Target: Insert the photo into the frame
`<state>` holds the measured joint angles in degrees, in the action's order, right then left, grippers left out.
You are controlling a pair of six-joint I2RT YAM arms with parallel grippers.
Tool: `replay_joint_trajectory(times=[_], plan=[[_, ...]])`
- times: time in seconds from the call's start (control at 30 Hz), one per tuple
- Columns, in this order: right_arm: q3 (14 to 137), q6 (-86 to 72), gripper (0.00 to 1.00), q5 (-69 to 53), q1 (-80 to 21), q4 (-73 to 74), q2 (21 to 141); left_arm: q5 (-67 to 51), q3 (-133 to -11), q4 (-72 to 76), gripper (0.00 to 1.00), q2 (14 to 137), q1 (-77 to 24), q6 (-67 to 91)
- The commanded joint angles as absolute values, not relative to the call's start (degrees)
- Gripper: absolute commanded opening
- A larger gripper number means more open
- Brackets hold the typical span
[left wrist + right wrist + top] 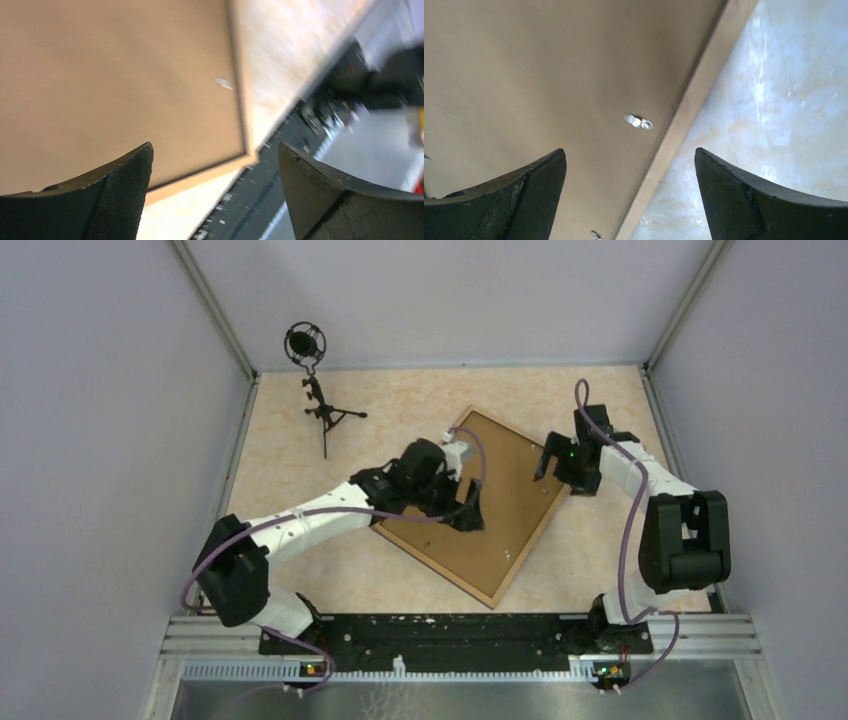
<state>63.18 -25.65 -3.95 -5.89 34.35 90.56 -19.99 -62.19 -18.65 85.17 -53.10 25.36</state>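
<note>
The frame (530,545) lies flat and slantwise on the table, its light wood rail around a plain brown backing board (510,495). The photo is hidden. My left gripper (468,512) hovers open over the middle of the board with nothing between its fingers. In the left wrist view the gripper (215,146) looks past the board (110,75) to the frame's near corner (200,175). My right gripper (553,462) stands open above the frame's right edge. In the right wrist view the gripper (630,150) straddles the rail (694,100), and a small metal tab (639,121) sits on the board (549,65).
A microphone on a small tripod (315,390) stands at the back left of the beige table (290,450). Grey walls close in the left, back and right sides. The black mounting bar (440,630) with both arm bases runs along the near edge.
</note>
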Motion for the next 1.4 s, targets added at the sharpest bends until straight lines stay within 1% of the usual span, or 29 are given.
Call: replay_joint_trajectory(times=[0.0,0.1,0.17,0.33,0.43,0.53,0.57,0.63,0.8,0.87,0.97,1.07,1.13,1.23,1.37], plan=[[57.52,-27.19,0.95,-4.9,-6.2,31.97,88.79,-5.46,-62.78,-25.26,0.97,83.27,-40.89,26.7],[56.09,-26.24,0.95,-5.18,-6.16,31.12,89.41,-0.87,-61.54,-25.23,0.98,83.99,-34.06,28.33],[55.31,-25.55,0.95,-6.42,-6.16,29.49,90.19,-0.51,-59.75,-23.83,0.99,84.42,-30.32,29.81],[55.71,-24.7,0.97,-6.67,-6.15,27.94,92.39,-1.15,-56.52,-18.72,0.98,86.55,-27.6,26.66],[55.92,-24.61,0.96,-5.96,-6.15,27.06,93.08,-5.59,-57.23,-19.51,0.98,90.12,-26.62,25.47],[56.31,-25.52,0.92,-4.73,-6.15,25.91,93.9,-10.32,-55.68,-18.44,0.95,92.55,-26.46,27.06],[56.61,-25.88,0.87,-4.82,-6.2,25.5,94.55,-11.07,-54.57,-17.88,0.92,93.02,-26.46,27.4],[57.88,-26.49,0.82,-5.58,-6.15,25.17,96.11,-13.11,-50.58,-15.67,0.87,92.7,-26.52,27.85],[60.84,-28.31,0.75,-5.24,-6.15,26.12,98.61,-16.63,-40.14,-10.54,0.81,85.46,-26.65,32.03],[61.91,-30.36,0.73,-3.72,-6.16,27.21,98.95,-17.68,-36.82,-9.8,0.81,81.87,-27.09,33.63],[63.05,-35.42,0.75,-0.27,-6.15,29.58,98.94,-17.5,-33.32,-9.92,0.81,76.01,-27.4,36.02],[62.47,-42.48,0.77,-0.81,-6.3,29.94,98.46,-18.0,-31.47,-9.12,0.81,72.25,-27.4,37.75],[62.78,-47.4,0.76,0.65,-6.96,31.79,99.03,-18.52,-30.81,-8.28,0.81,71.21,-27.42,38.63],[66.26,-55.21,0.73,7.58,-8.54,39.65,101.14,-18.8,-30.47,-7.34,0.81,70.78,-27.49,39.47],[65.27,-63.91,0.73,6.81,-8.75,41.4,101.78,-19.68,-29.77,-6.04,0.81,71.12,-27.47,39.58]])
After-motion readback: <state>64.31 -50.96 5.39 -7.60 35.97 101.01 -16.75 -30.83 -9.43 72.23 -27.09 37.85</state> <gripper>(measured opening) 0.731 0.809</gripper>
